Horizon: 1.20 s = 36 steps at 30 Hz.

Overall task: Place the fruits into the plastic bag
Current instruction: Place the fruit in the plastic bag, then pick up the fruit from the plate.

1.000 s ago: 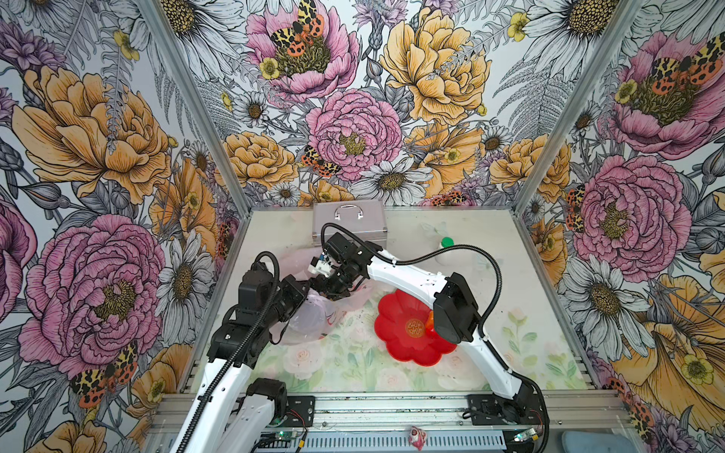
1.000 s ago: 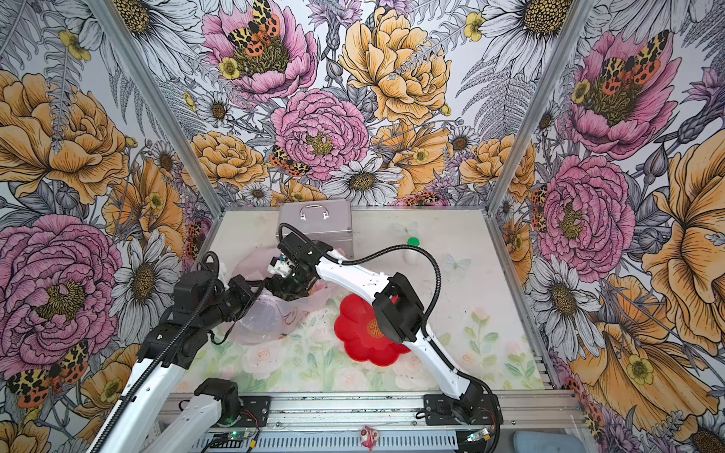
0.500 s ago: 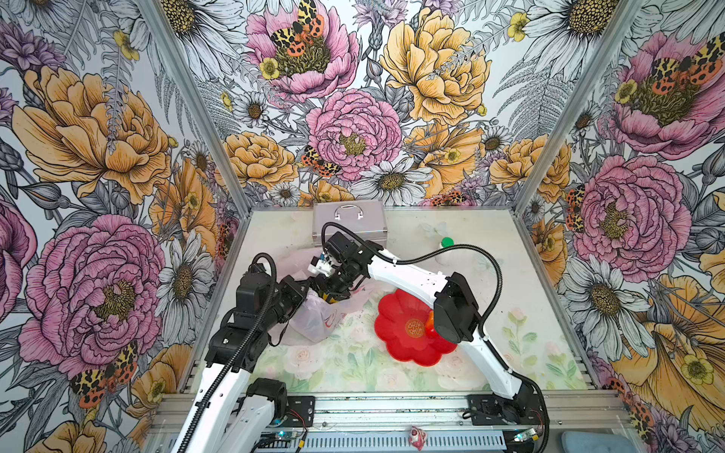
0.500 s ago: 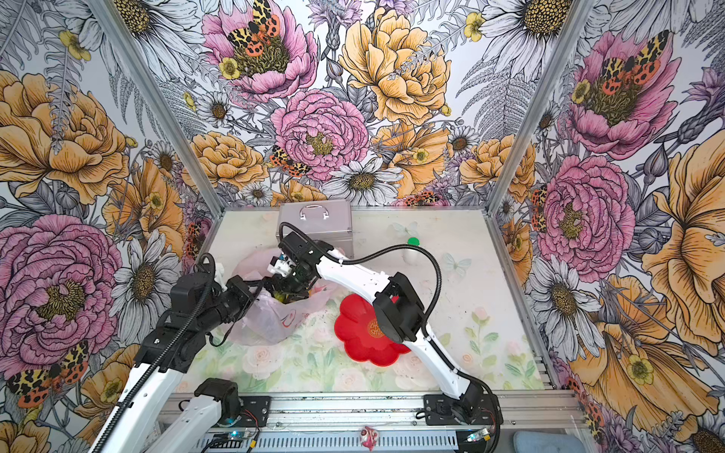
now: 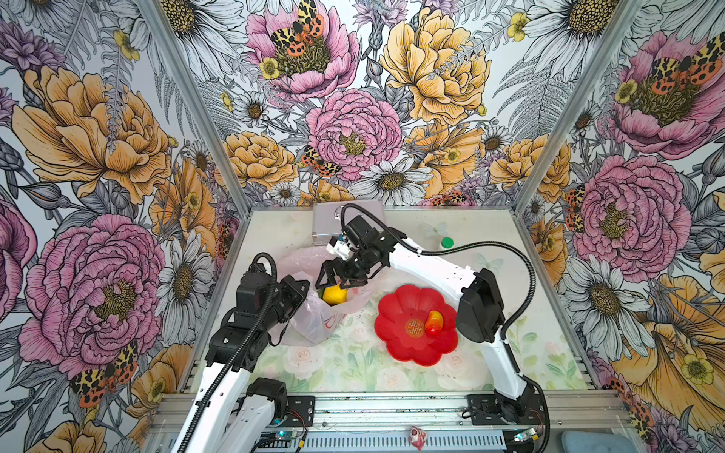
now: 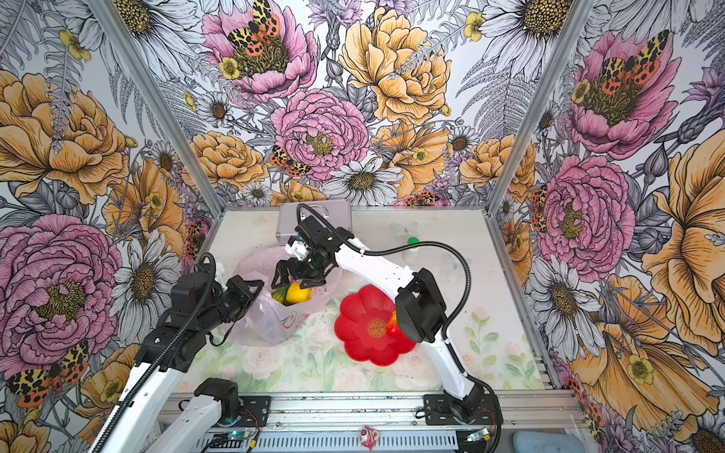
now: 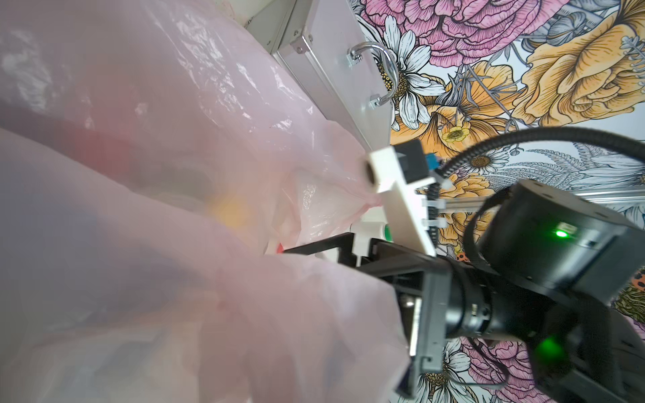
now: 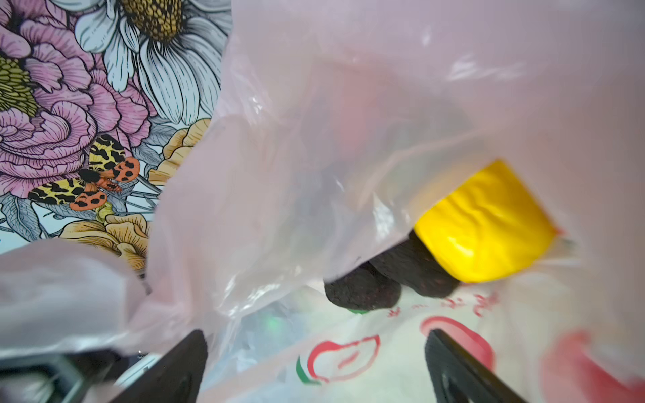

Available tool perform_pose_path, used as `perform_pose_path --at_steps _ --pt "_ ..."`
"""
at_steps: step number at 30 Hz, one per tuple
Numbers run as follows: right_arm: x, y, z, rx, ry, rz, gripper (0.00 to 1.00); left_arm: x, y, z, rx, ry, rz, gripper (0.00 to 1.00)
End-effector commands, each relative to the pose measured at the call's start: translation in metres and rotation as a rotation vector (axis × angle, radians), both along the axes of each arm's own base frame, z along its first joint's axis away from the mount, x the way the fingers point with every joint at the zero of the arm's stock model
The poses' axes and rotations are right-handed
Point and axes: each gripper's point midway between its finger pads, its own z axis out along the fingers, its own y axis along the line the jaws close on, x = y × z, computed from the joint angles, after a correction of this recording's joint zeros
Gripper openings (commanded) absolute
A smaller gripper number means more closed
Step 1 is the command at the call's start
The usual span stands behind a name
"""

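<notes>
**Right fingers spread over bag mouth, left fingers pinching the rim**

Right fingers are standing spread wide, gripping nothing, hanging just above the open mouth of the plastic bag. In the right wrist view both fingers are framing the bag interior and touching no fruit. Left fingers are pressed together, pinching the bag rim on its left side and holding it up off the tabletop. In the left wrist view bag film is filling most of the frame, so the fingers themselves are hidden.

The bag is lying left of centre. Inside it, the lemon is sitting at the mouth directly under the right fingers, and two dark avocados are lying against it. A green fruit is showing beside the lemon; I cannot tell which kind. One mango is lying on the red plate, which is sitting just right of the bag.

The silver case is sitting against the back wall, just behind the right wrist and near the bag's far edge. Open tabletop is showing in front of the bag and plate. A green-capped item is standing near the back on the right.

The right arm is reaching from the front-right base, elbow over the plate's right edge, forearm running back-left, wrist bending down over the bag. The left arm is rising from the front-left base, forearm pointing right at the bag.
</notes>
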Motion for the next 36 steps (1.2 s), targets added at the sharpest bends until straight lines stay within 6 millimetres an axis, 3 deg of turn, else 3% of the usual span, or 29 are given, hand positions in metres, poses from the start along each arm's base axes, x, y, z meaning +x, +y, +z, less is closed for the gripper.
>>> perform_pose_path --at_steps 1,3,5,7,9,12,15,18,26,36 --pt "0.029 -0.055 0.038 -0.054 -0.179 -0.159 1.00 0.002 0.000 -0.004 0.014 -0.001 -0.004 0.00" --pt "0.034 -0.093 0.035 -0.120 -0.196 -0.255 0.99 0.003 -0.001 -0.006 0.013 0.003 -0.008 0.00" --pt "0.029 -0.135 0.019 -0.212 -0.189 -0.345 1.00 0.005 -0.003 -0.007 0.010 0.006 -0.015 0.00" --pt "0.015 -0.178 -0.006 -0.317 -0.156 -0.408 1.00 0.007 -0.005 -0.010 0.007 0.009 -0.022 0.00" --pt "-0.008 -0.209 -0.032 -0.407 -0.104 -0.424 1.00 0.009 -0.007 -0.011 0.004 0.011 -0.029 0.00" --pt "-0.046 -0.236 -0.065 -0.493 -0.029 -0.413 0.99 0.012 -0.009 -0.014 0.003 0.020 -0.038 0.00" --pt "-0.066 -0.254 -0.086 -0.553 0.005 -0.420 0.99 0.014 -0.012 -0.016 0.005 0.026 -0.051 0.00" --pt "-0.073 -0.265 -0.099 -0.600 0.016 -0.425 0.98 0.015 -0.015 -0.016 0.007 0.028 -0.061 0.00" --pt "-0.077 -0.271 -0.128 -0.679 0.066 -0.390 0.93 0.015 -0.017 -0.013 0.008 0.019 -0.064 0.00" --pt "-0.062 -0.254 -0.151 -0.658 0.094 -0.354 0.82 0.007 -0.013 -0.014 0.002 0.016 -0.046 0.00"
